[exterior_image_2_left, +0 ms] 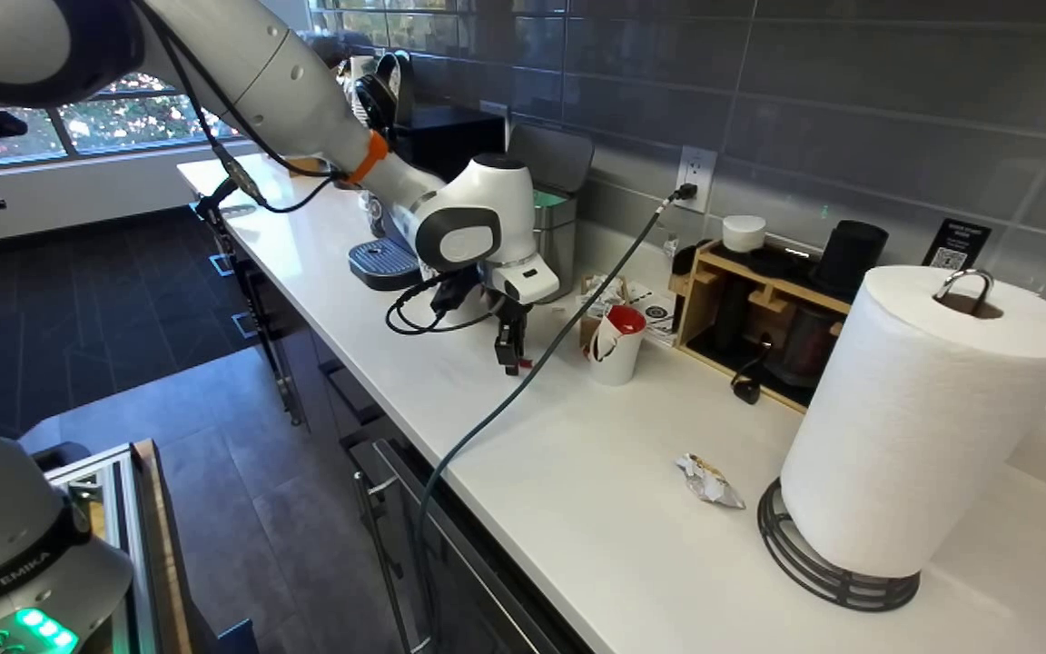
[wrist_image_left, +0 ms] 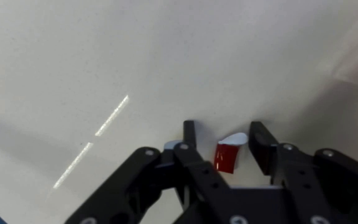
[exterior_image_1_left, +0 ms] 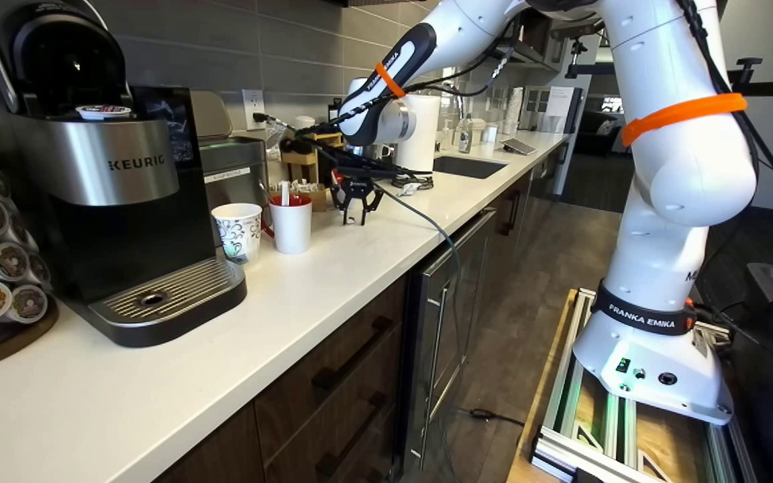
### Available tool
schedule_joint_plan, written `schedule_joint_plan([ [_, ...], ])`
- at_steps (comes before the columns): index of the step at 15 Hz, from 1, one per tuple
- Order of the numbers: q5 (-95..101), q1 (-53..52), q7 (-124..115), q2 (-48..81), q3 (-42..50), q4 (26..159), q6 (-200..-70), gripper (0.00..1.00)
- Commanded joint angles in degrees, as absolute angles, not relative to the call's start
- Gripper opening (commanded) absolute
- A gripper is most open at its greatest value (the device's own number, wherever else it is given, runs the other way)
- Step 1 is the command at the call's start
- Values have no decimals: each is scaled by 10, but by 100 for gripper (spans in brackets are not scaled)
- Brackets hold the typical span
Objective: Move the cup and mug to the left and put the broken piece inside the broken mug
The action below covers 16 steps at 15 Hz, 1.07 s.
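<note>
The broken piece [wrist_image_left: 227, 157], red with a white edge, lies on the counter between the fingers of my gripper [wrist_image_left: 222, 132]. The fingers are open; the piece's white tip is close to the right finger, and a gap shows on the left. In both exterior views, the gripper [exterior_image_1_left: 353, 220] [exterior_image_2_left: 512, 363] points down at the counter; a bit of the red piece [exterior_image_2_left: 526, 363] shows beside it. The broken mug [exterior_image_1_left: 292, 229] [exterior_image_2_left: 616, 361], white with a red inside, stands upright near the gripper. The patterned paper cup [exterior_image_1_left: 237, 231] stands beside the mug, near the coffee machine.
The coffee machine [exterior_image_1_left: 105, 168] stands past the cup. A dark cable [exterior_image_2_left: 523, 386] runs from the wall outlet across the counter near the gripper. A crumpled wrapper [exterior_image_2_left: 709, 481], a paper towel roll [exterior_image_2_left: 932, 427] and a wooden organizer [exterior_image_2_left: 695, 318] are also on the counter [exterior_image_2_left: 577, 490].
</note>
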<state>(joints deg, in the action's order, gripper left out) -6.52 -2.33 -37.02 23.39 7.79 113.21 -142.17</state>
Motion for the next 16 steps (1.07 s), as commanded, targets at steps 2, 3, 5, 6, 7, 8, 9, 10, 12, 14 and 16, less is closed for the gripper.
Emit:
schedule_joint_plan([
  [2, -55, -34, -402, 216, 83, 1159, -1440, 10],
  [3, -53, -35, -403, 217, 82, 1159, -1444, 3],
  [5, -51, -37, -404, 217, 82, 1159, -1448, 0],
  [6, -50, -37, -404, 215, 82, 1160, -1448, 0],
  [7, -49, -38, -406, 214, 82, 1160, -1449, 3],
  [8, -50, -38, -407, 211, 81, 1160, -1447, 3],
  [9, -50, -38, -407, 206, 80, 1160, -1447, 3],
  [10, -56, -34, -401, 197, 77, 1159, -1438, 3],
  [12, -71, -24, -388, 175, 70, 1152, -1411, 3],
  [14, -86, -8, -359, 154, 63, 1127, -1320, 3],
  [16, -108, 12, -314, 143, 57, 1100, -1221, 3],
])
